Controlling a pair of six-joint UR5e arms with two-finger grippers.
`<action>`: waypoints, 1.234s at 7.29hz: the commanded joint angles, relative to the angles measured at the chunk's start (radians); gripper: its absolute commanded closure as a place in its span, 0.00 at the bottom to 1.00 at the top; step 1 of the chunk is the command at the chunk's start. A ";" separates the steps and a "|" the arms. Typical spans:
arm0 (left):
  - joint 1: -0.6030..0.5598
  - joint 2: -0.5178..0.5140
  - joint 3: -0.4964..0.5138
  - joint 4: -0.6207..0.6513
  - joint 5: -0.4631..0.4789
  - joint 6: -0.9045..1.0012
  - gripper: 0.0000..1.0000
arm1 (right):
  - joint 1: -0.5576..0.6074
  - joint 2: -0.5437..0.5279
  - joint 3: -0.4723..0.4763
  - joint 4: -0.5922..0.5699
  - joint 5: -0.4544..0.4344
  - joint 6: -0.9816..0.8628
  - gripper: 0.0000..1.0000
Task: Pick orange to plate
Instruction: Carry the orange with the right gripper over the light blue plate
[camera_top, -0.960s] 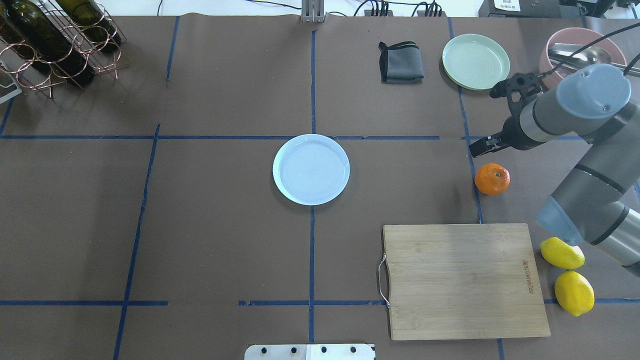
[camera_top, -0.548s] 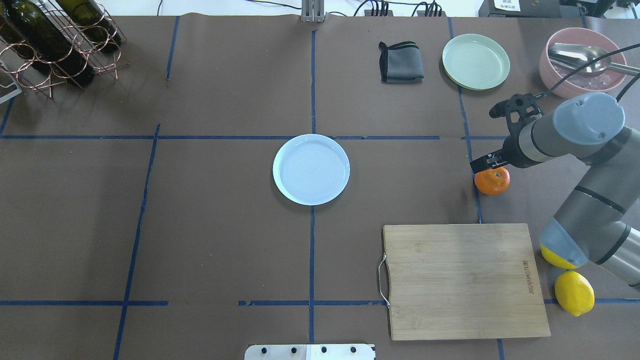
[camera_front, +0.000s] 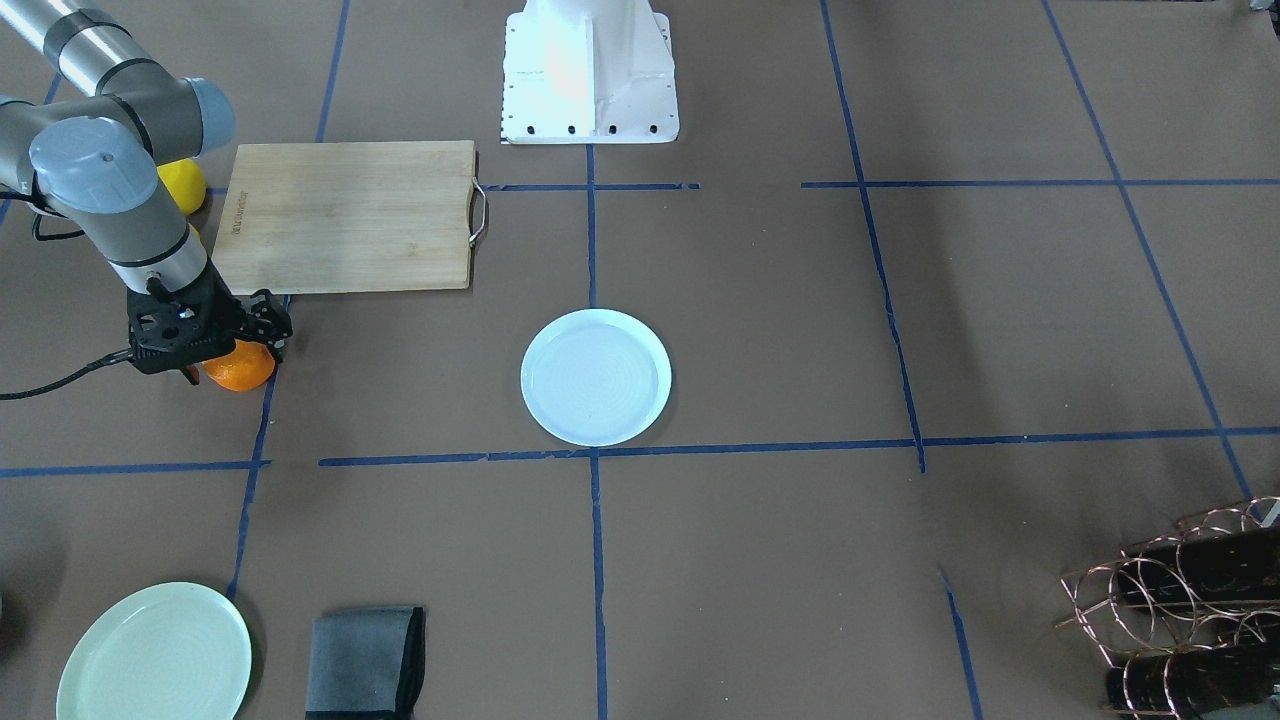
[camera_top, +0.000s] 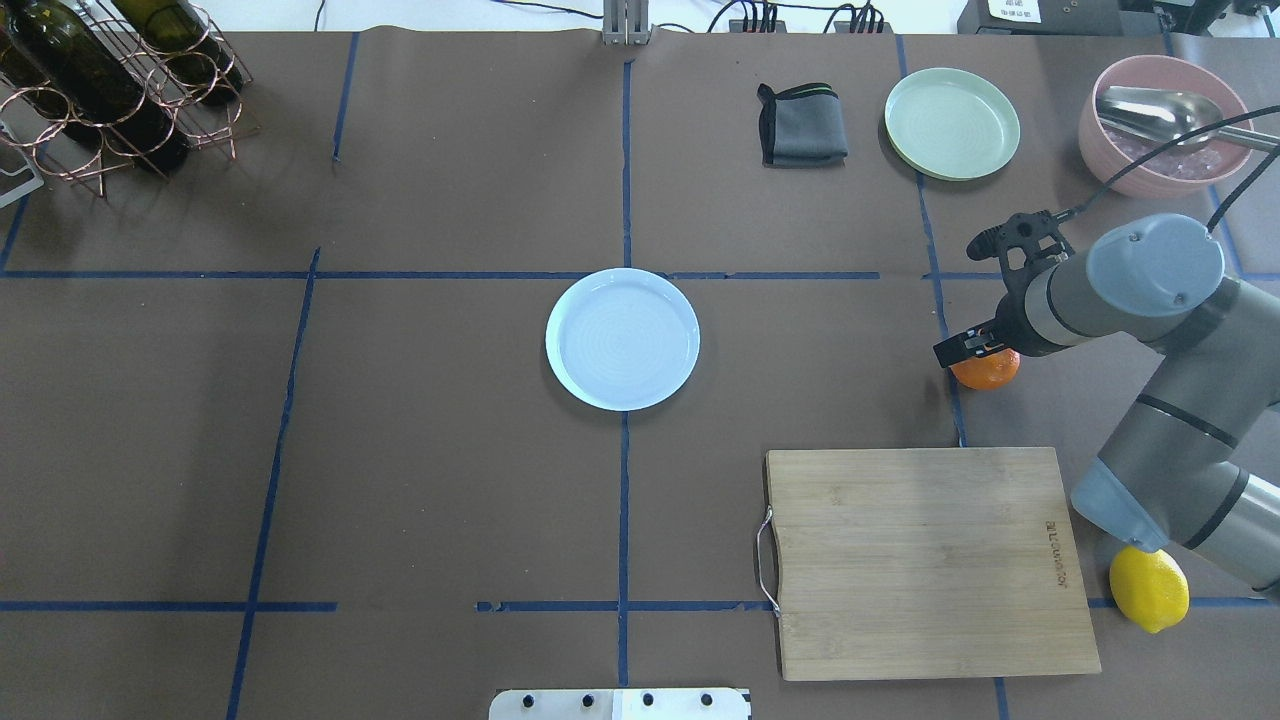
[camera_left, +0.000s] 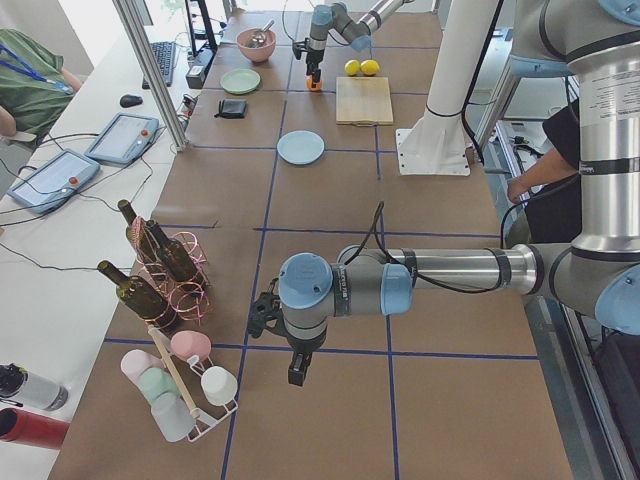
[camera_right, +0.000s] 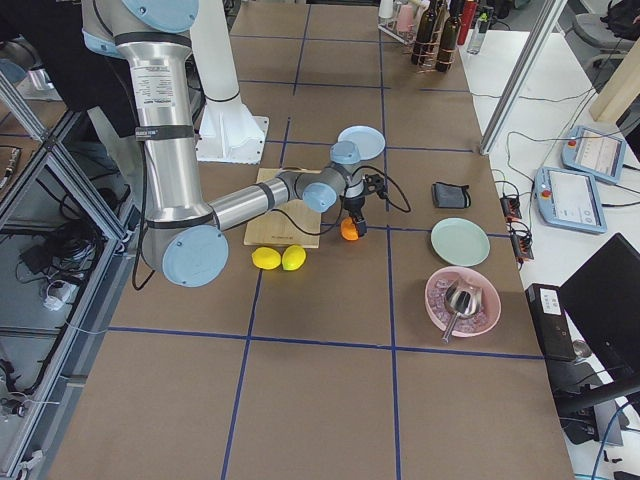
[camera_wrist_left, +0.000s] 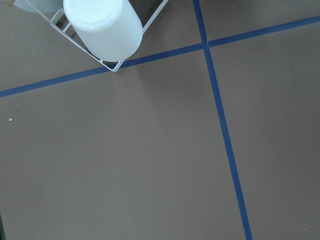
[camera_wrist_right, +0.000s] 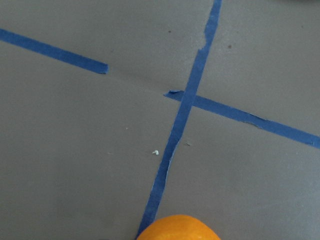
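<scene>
The orange (camera_top: 990, 371) lies on the brown table at the right, on a blue tape line, just beyond the cutting board. My right gripper (camera_top: 975, 347) has come down over it and stands open, with a finger on either side of the fruit (camera_front: 240, 368). Only the top of the orange (camera_wrist_right: 177, 229) shows at the bottom edge of the right wrist view. The bluish-white plate (camera_top: 622, 339) sits empty at the table's middle, well to the left of the orange. My left gripper (camera_left: 295, 372) hangs over bare table far off; whether it is open or shut I cannot tell.
A wooden cutting board (camera_top: 930, 560) lies near the orange, with a lemon (camera_top: 1148, 588) to its right. At the back right stand a pale green plate (camera_top: 952, 123), a grey cloth (camera_top: 800, 125) and a pink bowl (camera_top: 1160, 125). A wine rack (camera_top: 110, 80) fills the back left.
My right gripper has moved toward the robot and down, from beyond the orange to over it, now covering its top. The right arm now hides one lemon.
</scene>
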 joint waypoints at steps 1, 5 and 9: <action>0.000 0.000 -0.001 0.000 0.000 0.000 0.00 | -0.019 0.000 -0.021 0.000 -0.023 -0.001 0.00; 0.000 -0.002 -0.001 0.000 -0.002 0.002 0.00 | -0.026 0.098 0.006 -0.029 -0.017 0.051 0.70; -0.002 0.001 -0.001 0.000 -0.001 0.005 0.00 | -0.176 0.737 -0.311 -0.379 -0.125 0.400 0.58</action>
